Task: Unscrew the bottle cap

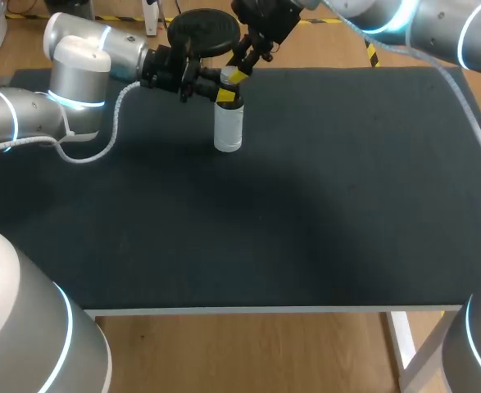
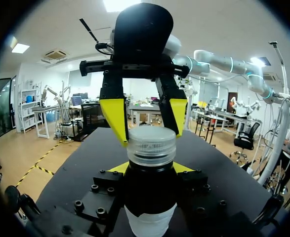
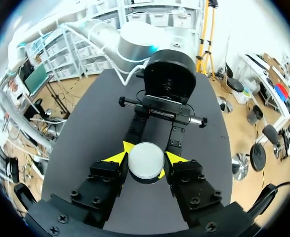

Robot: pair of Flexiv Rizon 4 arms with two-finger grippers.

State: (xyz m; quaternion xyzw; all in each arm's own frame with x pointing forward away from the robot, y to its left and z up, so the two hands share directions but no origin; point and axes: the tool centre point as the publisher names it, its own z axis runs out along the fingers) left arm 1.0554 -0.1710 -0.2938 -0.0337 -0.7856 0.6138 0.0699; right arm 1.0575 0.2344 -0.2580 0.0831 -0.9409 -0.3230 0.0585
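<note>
Bottle (image 1: 228,127) upright near far edge of table (image 1: 322,205), left gripper (image 2: 149,169) clamped on its dark neck, right gripper (image 3: 145,159) pinching bottle cap (image 2: 151,145) from above; risk: neck grip slips under torque, bottle turns with cap.

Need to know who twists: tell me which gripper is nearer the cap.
Right. The right gripper clamps the cap from above, a finger on each side. The left gripper holds the bottle lower down, just under the cap.
</note>
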